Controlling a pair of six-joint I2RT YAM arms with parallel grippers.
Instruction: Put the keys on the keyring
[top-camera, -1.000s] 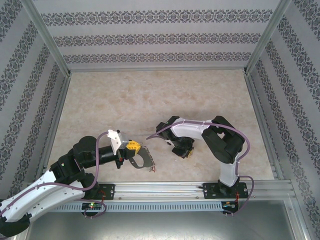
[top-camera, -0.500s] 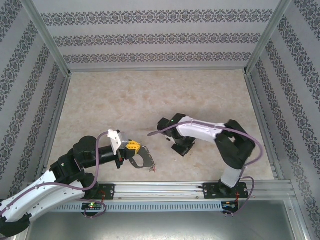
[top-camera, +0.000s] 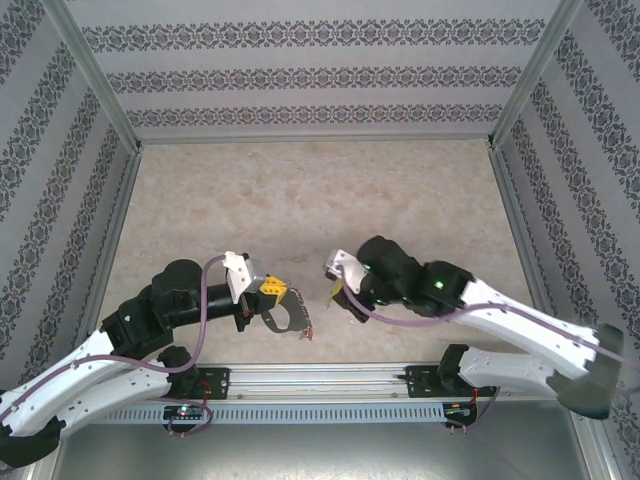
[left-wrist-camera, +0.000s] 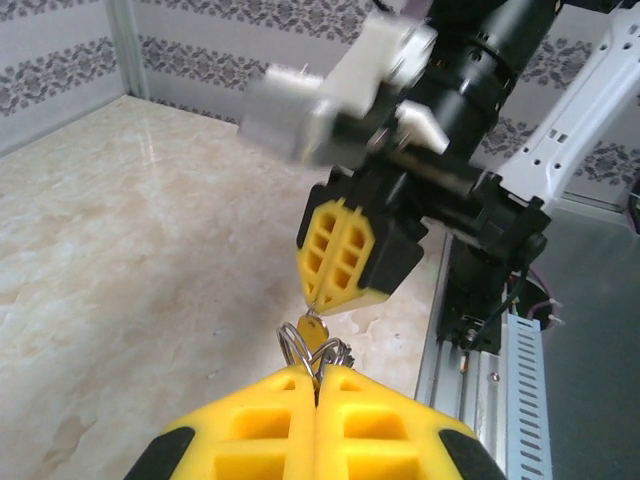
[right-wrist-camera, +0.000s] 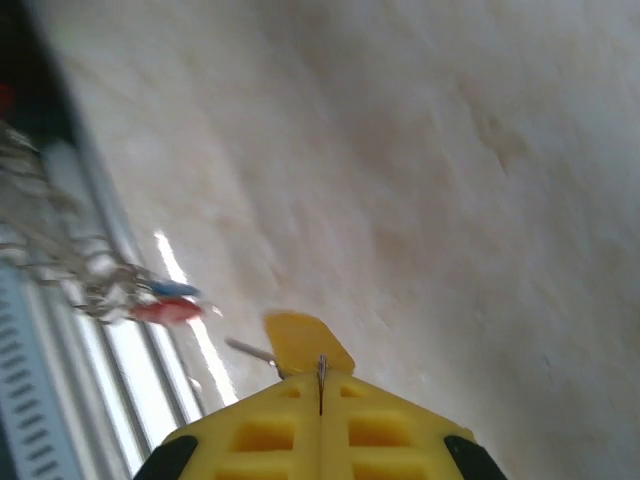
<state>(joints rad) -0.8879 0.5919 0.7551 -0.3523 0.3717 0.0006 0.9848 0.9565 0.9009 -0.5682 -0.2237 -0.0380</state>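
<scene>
My left gripper (left-wrist-camera: 318, 375) is shut on the keyring (left-wrist-camera: 300, 350), whose grey wire loops stick up between its yellow fingertips. From above, the keyring (top-camera: 290, 318) hangs below the left gripper (top-camera: 275, 293) near the front rail. A red key (right-wrist-camera: 165, 312) and a blue key (right-wrist-camera: 175, 290) dangle from the keyring (right-wrist-camera: 60, 250), blurred at the left of the right wrist view. My right gripper (right-wrist-camera: 320, 375) is shut on the yellow key (right-wrist-camera: 305, 345), head outward. In the left wrist view the right gripper (left-wrist-camera: 320, 305) holds the yellow key (left-wrist-camera: 312, 328) just above the ring's loops.
The marble-patterned table (top-camera: 300, 200) stretches toward the back. Patterned walls enclose three sides. An aluminium rail (top-camera: 330, 378) runs along the front edge, in front of both grippers. The right arm's forearm (top-camera: 520, 325) lies low across the right front.
The right gripper has lifted off the table and swung left with the yellow key to meet the keyring, its arm stretching out low. The left gripper barely moved.
</scene>
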